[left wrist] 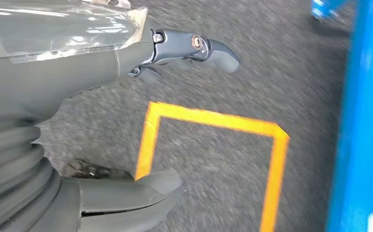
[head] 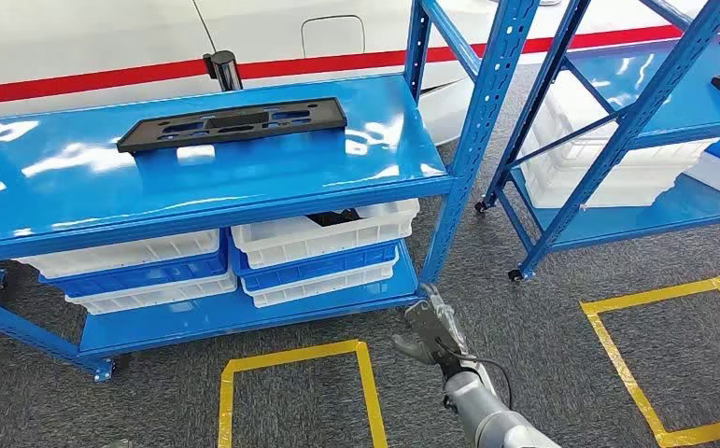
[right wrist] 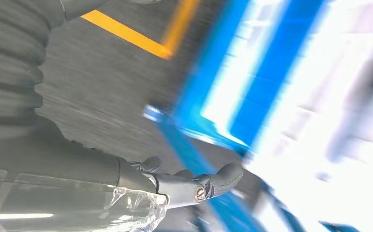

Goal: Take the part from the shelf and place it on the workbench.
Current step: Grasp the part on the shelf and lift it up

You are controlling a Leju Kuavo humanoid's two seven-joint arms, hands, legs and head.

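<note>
The black part (head: 232,124) lies flat on the top blue shelf (head: 272,191), its long axis running left to right across the head view. The right hand (head: 430,329) hangs low over the grey floor (head: 543,308), below and right of the part, fingers spread and holding nothing. The left hand (left wrist: 126,145) is likewise spread and bare above a yellow floor marking (left wrist: 213,121). The shelf's front edge and blue upright (head: 472,140) stand between right hand and part; white crates (head: 323,241) sit beneath.
</note>
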